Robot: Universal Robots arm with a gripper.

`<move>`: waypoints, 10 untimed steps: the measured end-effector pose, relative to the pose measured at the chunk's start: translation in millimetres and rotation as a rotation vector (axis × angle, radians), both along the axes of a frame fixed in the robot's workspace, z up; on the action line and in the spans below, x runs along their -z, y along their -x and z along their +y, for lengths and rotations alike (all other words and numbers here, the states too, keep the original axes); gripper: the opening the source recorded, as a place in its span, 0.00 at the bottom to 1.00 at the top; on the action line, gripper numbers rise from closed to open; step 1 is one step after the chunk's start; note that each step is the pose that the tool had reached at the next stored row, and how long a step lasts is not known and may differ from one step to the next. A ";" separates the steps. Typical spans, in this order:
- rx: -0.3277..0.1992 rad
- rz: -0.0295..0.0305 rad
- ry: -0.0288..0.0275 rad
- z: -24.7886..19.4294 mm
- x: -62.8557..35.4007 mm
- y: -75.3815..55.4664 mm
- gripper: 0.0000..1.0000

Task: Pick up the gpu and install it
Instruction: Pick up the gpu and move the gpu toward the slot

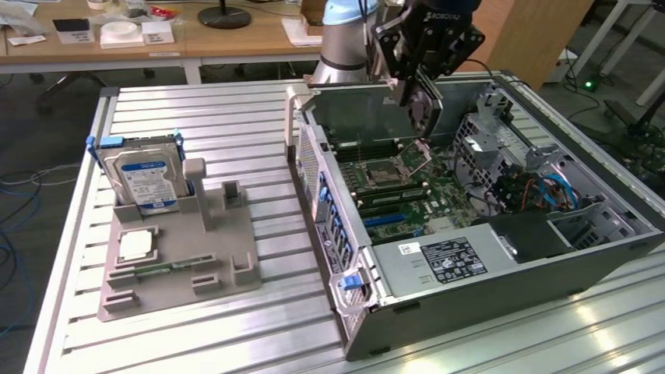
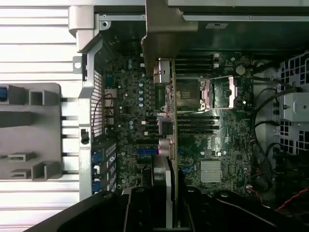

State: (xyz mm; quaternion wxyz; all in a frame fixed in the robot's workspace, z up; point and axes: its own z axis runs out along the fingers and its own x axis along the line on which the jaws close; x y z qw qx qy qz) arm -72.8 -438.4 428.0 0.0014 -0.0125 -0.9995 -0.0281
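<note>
My gripper (image 1: 418,82) hangs over the open computer case (image 1: 343,257), shut on the gpu (image 1: 424,113). The card is a thin dark board held upright on its edge, a little above the motherboard (image 1: 410,202). The wrist view looks down the card's edge: the gpu (image 2: 167,125) runs as a narrow strip across the motherboard (image 2: 125,111). Its metal bracket (image 2: 164,38) points toward the case's far long side wall. My gripper (image 2: 163,198) has dark fingers (image 2: 137,208) pressing on both sides of the card. It hangs beside the processor socket (image 2: 212,92) and the memory slots.
A silver hard drive with a blue label (image 1: 146,179) stands in a grey holder (image 1: 177,249) on the slatted table at the exterior view's left. Inside the case are a power supply (image 1: 447,259), cables and a drive cage (image 1: 582,226). Desks stand behind.
</note>
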 end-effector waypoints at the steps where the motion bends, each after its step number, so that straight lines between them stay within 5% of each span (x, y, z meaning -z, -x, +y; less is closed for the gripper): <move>1: 0.000 0.0000 0.0000 0.0 0.1 -2.2 0.28; 10: 0.000 0.0000 0.0000 0.0 1.0 -24.8 0.28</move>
